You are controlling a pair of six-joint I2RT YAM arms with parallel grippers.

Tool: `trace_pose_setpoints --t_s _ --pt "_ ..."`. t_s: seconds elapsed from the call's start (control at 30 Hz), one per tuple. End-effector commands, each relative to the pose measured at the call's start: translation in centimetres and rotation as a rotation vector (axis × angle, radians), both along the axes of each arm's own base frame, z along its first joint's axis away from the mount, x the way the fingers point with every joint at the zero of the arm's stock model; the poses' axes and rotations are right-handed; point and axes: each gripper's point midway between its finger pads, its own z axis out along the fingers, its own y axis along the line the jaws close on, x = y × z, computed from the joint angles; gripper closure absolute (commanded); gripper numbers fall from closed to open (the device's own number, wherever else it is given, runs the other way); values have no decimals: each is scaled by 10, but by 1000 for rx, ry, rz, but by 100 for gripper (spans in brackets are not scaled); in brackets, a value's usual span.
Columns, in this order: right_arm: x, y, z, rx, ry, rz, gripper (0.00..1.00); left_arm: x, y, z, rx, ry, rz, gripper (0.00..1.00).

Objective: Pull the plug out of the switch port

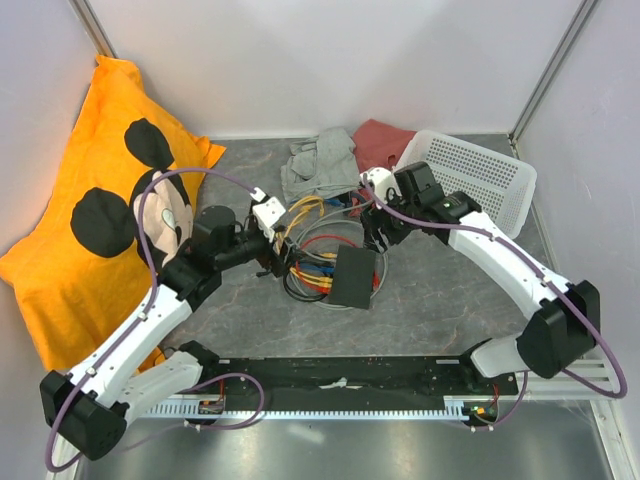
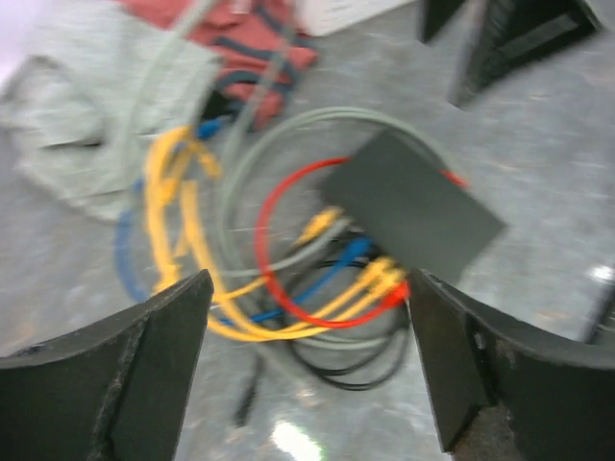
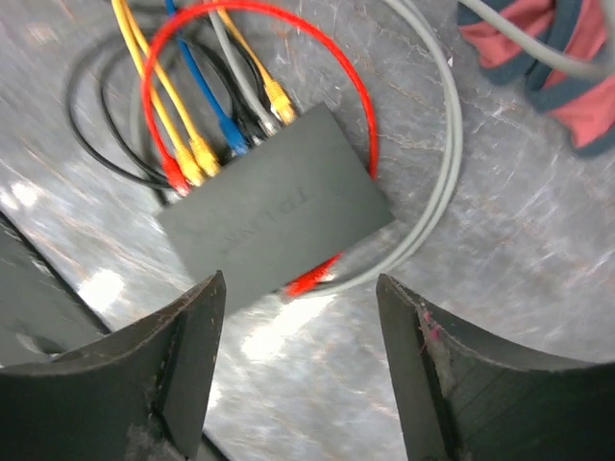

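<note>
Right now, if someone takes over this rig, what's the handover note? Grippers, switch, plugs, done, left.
Left gripper: open, empty, above the tangle of yellow, blue, red and grey cables.
Right gripper: open, empty, over the flat matte-black rectangular switch box.
Box lies on the mottled grey table; yellow, blue and red plugs seated along one edge.
Done: no plug looks pulled.
Left: grip a plug, pull it free; which port, cannot tell.

Matt black box (image 3: 279, 216) — glossy table (image 3: 519, 288)
</note>
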Motion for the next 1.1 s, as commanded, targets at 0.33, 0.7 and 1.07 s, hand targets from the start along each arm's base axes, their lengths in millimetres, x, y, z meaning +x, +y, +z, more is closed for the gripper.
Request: trace_pose_setpoints --t_s 0.33,0.7,1.07 --pt "31 -35 -64 -8 123 -406 63 -20 -88 -93 21 409 -261 41" --pt "58 -36 -92 -4 177 -456 73 55 -121 -126 65 519 -63 41" --pt "55 -36 -97 -5 194 -453 71 105 -128 -160 64 599 73 41"
